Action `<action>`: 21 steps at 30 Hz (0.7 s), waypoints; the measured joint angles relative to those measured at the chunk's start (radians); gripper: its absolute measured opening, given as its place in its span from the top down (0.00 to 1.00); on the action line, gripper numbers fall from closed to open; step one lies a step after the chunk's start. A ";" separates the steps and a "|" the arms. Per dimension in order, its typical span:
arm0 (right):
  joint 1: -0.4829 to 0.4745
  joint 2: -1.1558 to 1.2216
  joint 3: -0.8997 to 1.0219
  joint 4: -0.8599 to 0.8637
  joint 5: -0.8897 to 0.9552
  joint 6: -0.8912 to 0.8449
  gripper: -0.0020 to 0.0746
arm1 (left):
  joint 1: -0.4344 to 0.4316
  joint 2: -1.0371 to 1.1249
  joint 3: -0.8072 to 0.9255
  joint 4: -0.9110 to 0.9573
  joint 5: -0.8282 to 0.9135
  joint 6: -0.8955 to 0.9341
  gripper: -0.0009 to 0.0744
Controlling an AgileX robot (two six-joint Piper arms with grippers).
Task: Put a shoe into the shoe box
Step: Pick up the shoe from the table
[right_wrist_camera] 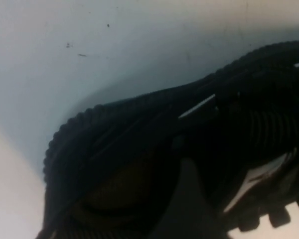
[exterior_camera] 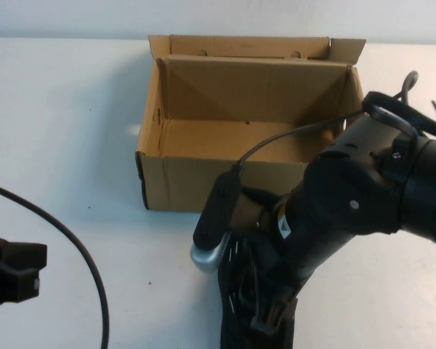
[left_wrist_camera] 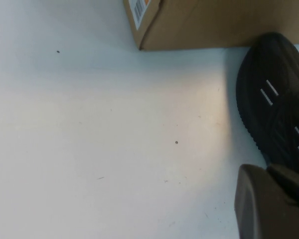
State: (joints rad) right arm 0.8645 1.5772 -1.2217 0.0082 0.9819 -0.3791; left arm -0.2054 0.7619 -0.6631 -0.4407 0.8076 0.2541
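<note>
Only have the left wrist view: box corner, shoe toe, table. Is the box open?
Observer: Yes. The shoe box is open, its flap lid is up at the far side, and nothing is visible inside.
Operator: Where's the right arm?
Observer: It reaches over the box's near right corner. The right tool is down at the shoe, which is just in front of the box.
Operator: Left tool?
Observer: The left tool sits far to the robot's left, apart from the shoe and the box.
</note>
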 joint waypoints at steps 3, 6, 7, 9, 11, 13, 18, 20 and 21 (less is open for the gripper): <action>0.000 0.033 -0.002 -0.038 -0.019 0.023 0.39 | 0.000 0.000 0.000 0.000 0.000 0.000 0.99; 0.000 0.067 -0.002 -0.116 -0.042 0.078 0.39 | 0.000 0.000 0.000 0.000 0.000 0.000 0.99; 0.000 0.078 -0.002 -0.138 -0.049 0.090 0.39 | 0.000 0.000 0.000 0.000 0.000 0.000 0.99; 0.000 0.096 -0.002 -0.168 -0.057 0.119 0.40 | 0.000 0.000 0.000 0.000 0.000 0.000 0.99; 0.000 0.109 -0.002 -0.183 -0.065 0.140 0.43 | 0.000 0.000 0.000 0.000 0.000 0.000 0.99; 0.002 0.127 -0.002 -0.185 -0.071 0.150 0.47 | 0.000 0.000 0.000 0.000 0.000 0.000 0.99; 0.006 0.154 -0.008 -0.183 -0.073 0.158 0.69 | 0.000 0.000 0.000 0.000 0.000 0.005 0.99; 0.008 0.154 -0.008 -0.181 -0.069 0.158 0.83 | 0.000 0.000 0.000 0.000 0.005 0.031 0.99; 0.008 0.154 -0.008 -0.182 -0.068 0.158 0.88 | 0.000 0.000 0.000 0.000 0.011 0.052 0.99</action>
State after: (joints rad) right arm 0.8729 1.7307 -1.2299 -0.1742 0.9141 -0.2209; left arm -0.2054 0.7619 -0.6631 -0.4407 0.8185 0.3063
